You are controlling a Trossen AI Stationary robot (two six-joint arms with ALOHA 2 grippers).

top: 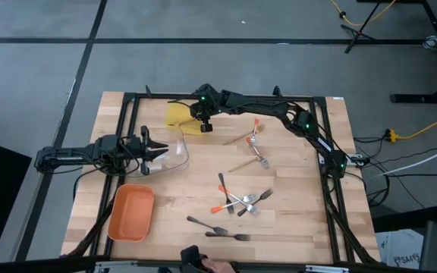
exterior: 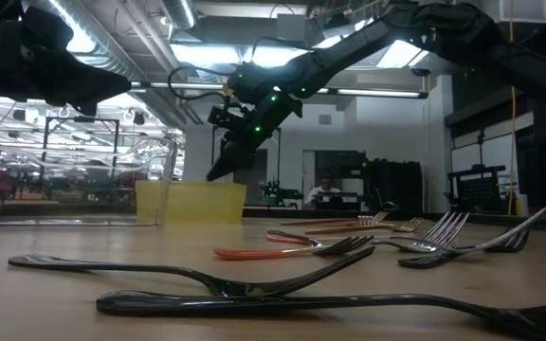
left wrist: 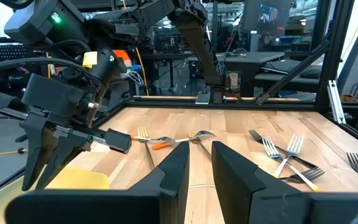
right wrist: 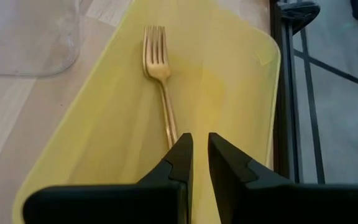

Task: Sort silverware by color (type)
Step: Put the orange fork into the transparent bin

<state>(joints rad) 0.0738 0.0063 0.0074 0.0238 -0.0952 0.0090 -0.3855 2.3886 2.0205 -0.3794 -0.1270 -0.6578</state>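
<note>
A tan fork (right wrist: 160,81) lies flat in the yellow tray (right wrist: 229,93) at the table's far side (top: 175,114). My right gripper (right wrist: 200,146) hangs over this fork's handle end, fingers pointing down and open by a narrow gap; its left finger hides the handle's tip. It also shows in the low view (exterior: 218,170) and the left wrist view (left wrist: 47,165). My left gripper (left wrist: 200,155) waits open at the clear tray (top: 177,152). Other silverware lies on the table: tan pieces (top: 241,164), silver ones with orange tips (top: 255,130), a mixed pile (top: 243,202), dark forks (top: 217,230).
An orange tray (top: 131,213) sits near the table's near left corner. A black frame (top: 332,174) borders the table. Dark forks (exterior: 216,279) lie close to the near edge. Bare wood shows between the trays and the pile. A person's hand (top: 217,266) is at the near edge.
</note>
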